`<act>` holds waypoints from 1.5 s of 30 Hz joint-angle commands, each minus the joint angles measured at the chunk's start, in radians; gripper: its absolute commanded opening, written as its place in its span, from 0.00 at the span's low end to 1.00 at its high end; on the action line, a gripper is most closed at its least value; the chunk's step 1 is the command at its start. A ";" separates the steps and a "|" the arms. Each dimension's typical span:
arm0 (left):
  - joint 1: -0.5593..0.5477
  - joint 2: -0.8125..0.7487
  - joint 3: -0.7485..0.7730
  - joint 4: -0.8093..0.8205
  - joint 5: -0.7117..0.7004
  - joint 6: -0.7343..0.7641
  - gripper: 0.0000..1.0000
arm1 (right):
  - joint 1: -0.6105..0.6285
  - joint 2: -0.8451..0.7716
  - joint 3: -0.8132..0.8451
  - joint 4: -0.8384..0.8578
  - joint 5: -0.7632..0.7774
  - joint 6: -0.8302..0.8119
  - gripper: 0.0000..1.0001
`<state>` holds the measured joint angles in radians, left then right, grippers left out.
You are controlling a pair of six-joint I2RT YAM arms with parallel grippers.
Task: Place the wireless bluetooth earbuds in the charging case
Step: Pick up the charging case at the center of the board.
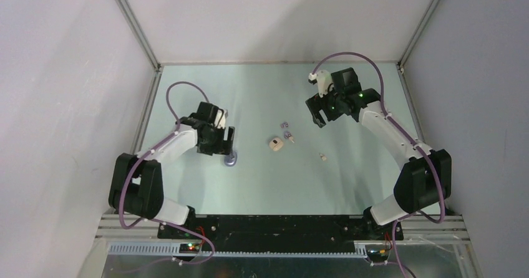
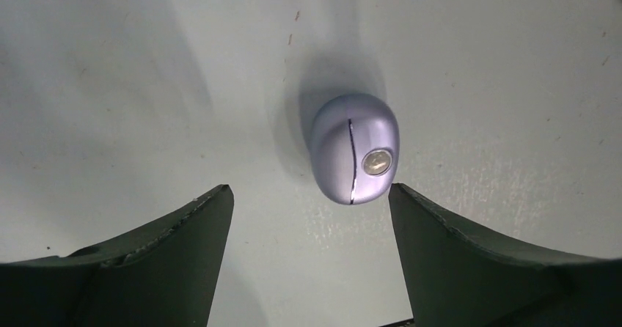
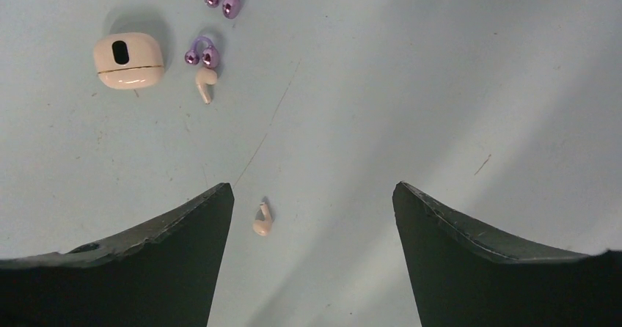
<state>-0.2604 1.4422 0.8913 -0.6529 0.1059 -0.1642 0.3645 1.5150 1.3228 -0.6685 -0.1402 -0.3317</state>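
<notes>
Left fingers: spread wide and holding nothing. The left gripper (image 2: 312, 195) hung over the purple case (image 2: 354, 149), which lay shut just beyond the tips and closer to one of them. Whether they touched could not be told.
Right fingers: spread wide and empty. The right gripper (image 3: 314, 191) hung over the table (image 1: 262, 184), and in its view the lone white bud (image 3: 262, 221) lay between the tips, apart from both.
Buds: near purple bud (image 3: 202, 53) and second white bud (image 3: 205, 83) lay together just beside the white case (image 3: 128, 60). The far purple bud (image 3: 224, 2) lay a little beyond them.
Cases: the white case lay shut near mid-table with a dark oval slot facing up. The purple case was well apart from it, on the left.
Surface: a pale green top with faint scratches and marks.
Room: plain pale walls on three sides, with metal posts in the far corners.
Left arm: bent sharply at the elbow and reaching inward, with the wrist pointing down.
Right arm: stretched farther out toward the far right, with the wrist turned in toward the buds.
</notes>
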 commanded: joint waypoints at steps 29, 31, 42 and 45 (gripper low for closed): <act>-0.190 0.189 0.241 -0.166 -0.240 0.087 0.93 | -0.104 -0.105 -0.032 0.018 -0.064 0.086 0.78; -0.185 0.153 0.159 -0.156 -0.220 0.084 0.94 | -0.096 -0.099 -0.033 0.028 -0.061 0.088 0.78; -0.189 0.198 0.145 -0.088 -0.165 0.062 0.85 | -0.043 -0.092 -0.033 0.027 -0.039 0.077 0.79; -0.191 0.221 0.156 -0.090 -0.170 0.063 0.83 | -0.043 -0.098 -0.032 0.024 -0.031 0.070 0.79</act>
<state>-0.4431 1.6363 1.0073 -0.7681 -0.0761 -0.0818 0.3191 1.4422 1.2896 -0.6609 -0.1890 -0.2592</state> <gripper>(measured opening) 0.837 0.785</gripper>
